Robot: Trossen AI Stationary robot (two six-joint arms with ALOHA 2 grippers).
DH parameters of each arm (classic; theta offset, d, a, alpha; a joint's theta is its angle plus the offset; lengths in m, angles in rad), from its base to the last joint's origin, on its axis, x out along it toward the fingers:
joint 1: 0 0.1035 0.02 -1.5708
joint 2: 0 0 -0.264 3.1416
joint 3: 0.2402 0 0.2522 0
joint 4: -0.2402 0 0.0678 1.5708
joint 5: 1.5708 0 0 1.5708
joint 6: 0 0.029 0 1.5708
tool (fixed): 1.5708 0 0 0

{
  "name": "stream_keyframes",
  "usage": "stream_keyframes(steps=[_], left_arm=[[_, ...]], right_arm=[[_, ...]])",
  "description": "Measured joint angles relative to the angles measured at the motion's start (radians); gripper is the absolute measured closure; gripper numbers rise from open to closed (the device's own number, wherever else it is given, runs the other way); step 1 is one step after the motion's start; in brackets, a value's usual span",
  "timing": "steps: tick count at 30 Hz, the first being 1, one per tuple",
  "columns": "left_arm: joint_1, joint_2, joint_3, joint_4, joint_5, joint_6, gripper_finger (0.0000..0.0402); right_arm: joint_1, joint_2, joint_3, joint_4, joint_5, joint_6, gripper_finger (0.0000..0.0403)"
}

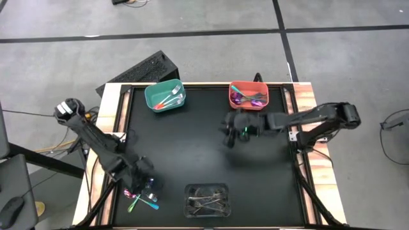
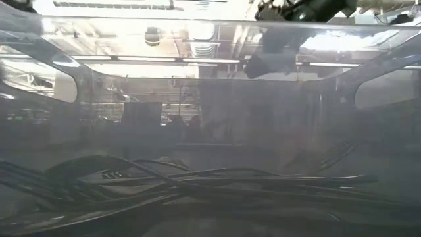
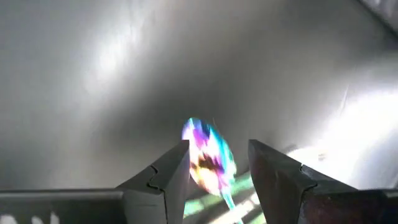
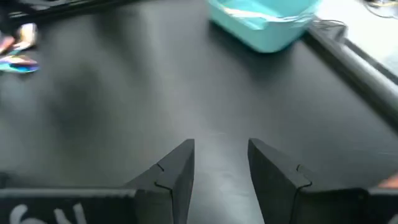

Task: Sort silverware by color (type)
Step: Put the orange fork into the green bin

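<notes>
My left gripper (image 1: 149, 185) (image 3: 217, 146) is at the table's near left, pointing steeply down, open. A spoon with an iridescent head (image 3: 208, 155) and a teal handle lies on the black mat, seen between its fingers; I cannot see that they touch it. A few loose pieces of silverware (image 1: 140, 201) with pink, green and blue handles lie beside it. My right gripper (image 1: 230, 133) (image 4: 221, 146) hangs open over the middle of the mat with nothing between its fingers. A teal bin (image 1: 165, 96) (image 4: 261, 22) holds silver and red pieces. A red bin (image 1: 249, 94) holds purple pieces.
A clear plastic tray (image 1: 208, 199) with dull grey cutlery stands at the near edge; the low view looks through its wall (image 2: 210, 131). Wooden rails (image 1: 303, 102) frame the mat. A dark box (image 1: 137, 70) lies beyond the far left corner.
</notes>
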Motion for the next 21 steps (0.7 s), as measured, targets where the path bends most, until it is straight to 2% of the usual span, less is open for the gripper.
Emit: stream_keyframes(steps=[4,8,14,21], left_arm=[[-0.124,0.060,0.000,0.037,0.041,-0.197,0.0253],[-0.216,0.127,0.000,0.041,0.054,-0.282,0.0253],[-0.266,0.206,0.000,0.037,0.087,-0.179,0.0253],[-0.272,0.253,0.006,0.035,0.092,-0.069,0.0260]], right_arm=[[0.154,0.058,-0.001,0.052,0.116,0.092,0.0236],[0.268,0.129,-0.001,0.170,0.216,0.088,0.0236],[0.328,0.184,-0.001,0.343,0.249,0.022,0.0237],[0.325,0.187,-0.001,0.356,0.251,0.024,0.0237]])
